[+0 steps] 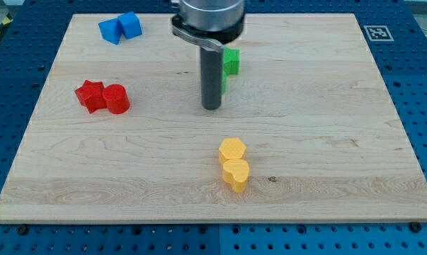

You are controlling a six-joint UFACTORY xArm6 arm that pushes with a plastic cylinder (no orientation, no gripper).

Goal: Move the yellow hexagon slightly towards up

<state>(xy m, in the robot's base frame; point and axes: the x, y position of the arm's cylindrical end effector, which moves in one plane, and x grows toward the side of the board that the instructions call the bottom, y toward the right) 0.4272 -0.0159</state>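
Note:
The yellow hexagon (pixel 232 150) lies on the wooden board, below the middle. A second yellow block, heart-shaped (pixel 236 173), touches it just below. My tip (pixel 212 107) stands on the board above the hexagon and slightly to its left, apart from it by a clear gap. The rod rises to the arm's grey body at the view's top.
A green block (pixel 231 62) sits right of the rod, partly hidden by it. A red star-like block (pixel 90 95) and a red cylinder (pixel 117 98) touch at the left. Two blue blocks (pixel 110 30) (pixel 130 25) sit at the top left. A marker tag (pixel 376 32) is at the board's top right.

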